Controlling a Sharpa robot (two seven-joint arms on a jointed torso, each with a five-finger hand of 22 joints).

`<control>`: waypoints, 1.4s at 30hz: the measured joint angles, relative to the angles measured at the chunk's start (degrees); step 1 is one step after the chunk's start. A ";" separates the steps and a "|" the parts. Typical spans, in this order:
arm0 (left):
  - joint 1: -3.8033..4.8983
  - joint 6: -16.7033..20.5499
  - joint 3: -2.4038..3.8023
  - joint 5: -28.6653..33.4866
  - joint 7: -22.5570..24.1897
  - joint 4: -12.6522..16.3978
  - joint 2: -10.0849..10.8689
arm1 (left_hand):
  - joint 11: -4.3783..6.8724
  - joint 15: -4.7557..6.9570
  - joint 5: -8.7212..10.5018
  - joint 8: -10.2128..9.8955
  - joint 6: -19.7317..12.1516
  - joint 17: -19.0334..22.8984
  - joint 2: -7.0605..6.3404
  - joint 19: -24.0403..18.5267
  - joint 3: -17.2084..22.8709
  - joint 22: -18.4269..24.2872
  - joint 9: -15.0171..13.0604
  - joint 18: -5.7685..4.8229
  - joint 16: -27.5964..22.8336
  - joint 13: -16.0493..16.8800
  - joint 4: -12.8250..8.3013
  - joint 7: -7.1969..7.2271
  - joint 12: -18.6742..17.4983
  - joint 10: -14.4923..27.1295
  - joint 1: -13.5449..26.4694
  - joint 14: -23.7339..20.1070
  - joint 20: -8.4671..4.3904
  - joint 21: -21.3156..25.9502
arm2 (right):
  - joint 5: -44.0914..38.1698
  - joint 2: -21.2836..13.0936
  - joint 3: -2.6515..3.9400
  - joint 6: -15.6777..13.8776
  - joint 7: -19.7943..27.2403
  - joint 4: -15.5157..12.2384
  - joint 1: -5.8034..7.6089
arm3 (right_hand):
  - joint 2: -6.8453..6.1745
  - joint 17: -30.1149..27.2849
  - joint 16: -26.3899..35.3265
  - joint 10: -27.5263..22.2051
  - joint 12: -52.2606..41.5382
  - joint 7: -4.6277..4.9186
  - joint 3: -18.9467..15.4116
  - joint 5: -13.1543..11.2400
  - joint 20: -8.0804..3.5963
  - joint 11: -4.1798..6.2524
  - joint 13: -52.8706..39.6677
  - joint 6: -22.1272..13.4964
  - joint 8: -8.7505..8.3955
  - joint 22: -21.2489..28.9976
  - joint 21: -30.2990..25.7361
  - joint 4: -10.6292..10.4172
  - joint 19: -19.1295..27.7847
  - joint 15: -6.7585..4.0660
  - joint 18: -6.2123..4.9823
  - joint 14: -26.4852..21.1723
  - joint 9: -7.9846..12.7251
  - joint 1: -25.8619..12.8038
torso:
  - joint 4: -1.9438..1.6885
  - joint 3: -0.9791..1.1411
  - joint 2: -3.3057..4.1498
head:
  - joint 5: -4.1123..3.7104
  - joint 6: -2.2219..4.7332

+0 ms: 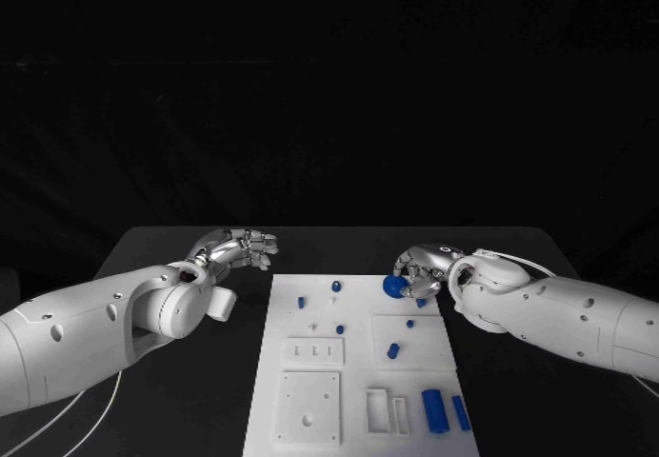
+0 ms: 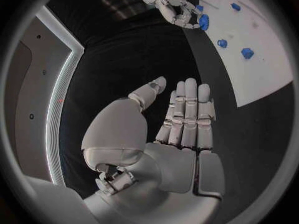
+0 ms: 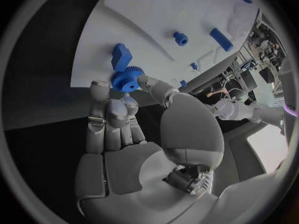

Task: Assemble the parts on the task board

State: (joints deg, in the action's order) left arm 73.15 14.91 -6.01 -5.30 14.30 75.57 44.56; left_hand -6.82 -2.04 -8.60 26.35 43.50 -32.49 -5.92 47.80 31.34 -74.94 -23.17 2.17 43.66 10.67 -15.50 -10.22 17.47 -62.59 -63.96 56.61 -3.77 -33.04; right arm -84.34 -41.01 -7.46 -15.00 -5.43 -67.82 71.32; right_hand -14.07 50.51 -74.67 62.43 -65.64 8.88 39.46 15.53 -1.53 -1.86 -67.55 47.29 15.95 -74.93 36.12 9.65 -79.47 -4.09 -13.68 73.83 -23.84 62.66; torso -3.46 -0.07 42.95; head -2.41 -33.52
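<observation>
Here the right robot hand (image 3: pixel 121 117) pinches a blue gear (image 3: pixel 126 78).

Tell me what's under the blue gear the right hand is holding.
The right hand pinches the blue gear over the far edge of the white task board. A blue block stands beside it. Whatever lies directly beneath the gear is covered.
</observation>
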 measured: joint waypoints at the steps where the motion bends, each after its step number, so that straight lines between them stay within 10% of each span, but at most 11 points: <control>1: 0.00 -0.01 0.00 0.00 0.00 0.00 -0.01 | 0.00 0.00 0.00 0.00 0.00 0.00 0.00 0.00 0.00 0.00 0.00 0.00 0.00 0.00 0.00 0.00 0.00 0.00 0.00 0.00 0.00 0.00 | -0.01 0.04 0.00 -0.04 -0.02 0.00 -0.01 | 0.00 0.06 0.00 0.00 0.00 0.00 0.00 0.00 0.00 0.00 0.00 0.00 0.00 0.00 0.10 0.00 0.00 0.00 0.00 0.00 0.00 0.00 | 0.01 0.00 0.00 | 0.02 0.01; 34: -0.01 -0.33 0.00 0.00 -0.14 -0.17 -0.05 | 0.01 -0.18 0.00 0.00 0.00 0.05 0.00 -0.08 0.00 0.02 -0.04 0.43 0.00 0.01 0.00 0.00 0.00 0.00 0.00 -0.18 0.10 -0.22 | -0.98 1.75 -0.03 0.62 -1.47 1.72 -0.19 | 0.21 0.82 -0.06 0.01 0.01 -0.40 0.98 -3.78 0.00 -0.02 0.01 0.40 0.00 0.02 0.66 -0.14 0.00 -0.08 0.05 0.10 0.10 -0.21 | -0.01 -0.08 0.02 | 0.19 -0.04; 42: -0.01 -0.33 0.00 0.00 -0.26 -0.18 -0.05 | 0.01 -0.18 0.23 0.00 0.00 0.09 0.20 -0.08 0.00 0.03 -0.09 0.41 0.00 -0.04 0.00 0.00 0.00 0.00 0.19 -0.18 0.10 -0.22 | -2.62 2.15 0.13 0.14 -1.65 2.05 -0.46 | 0.58 1.20 0.24 -0.43 0.02 -2.17 2.71 -6.88 -0.23 0.21 0.03 2.18 1.52 0.02 1.16 0.62 0.23 -0.30 0.08 0.31 -0.49 0.17 | 0.01 -0.08 0.02 | 0.19 -0.13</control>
State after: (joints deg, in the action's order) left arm 73.15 14.58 -6.02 -5.30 14.04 75.39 44.51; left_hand -6.81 -2.22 -8.37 26.35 43.50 -32.40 -5.72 47.72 31.33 -74.91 -23.26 2.58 43.66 10.63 -15.50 -10.22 17.47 -62.60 -63.77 56.43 -3.66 -33.26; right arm -86.96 -38.86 -7.33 -14.85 -7.07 -65.77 70.86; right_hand -13.49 51.71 -74.43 62.00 -65.62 6.71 42.17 8.65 -1.75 -1.65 -67.52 49.46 17.46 -74.90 37.28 10.27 -79.24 -4.39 -13.61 74.13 -24.32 62.83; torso -3.45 -0.15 42.97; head -2.21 -33.65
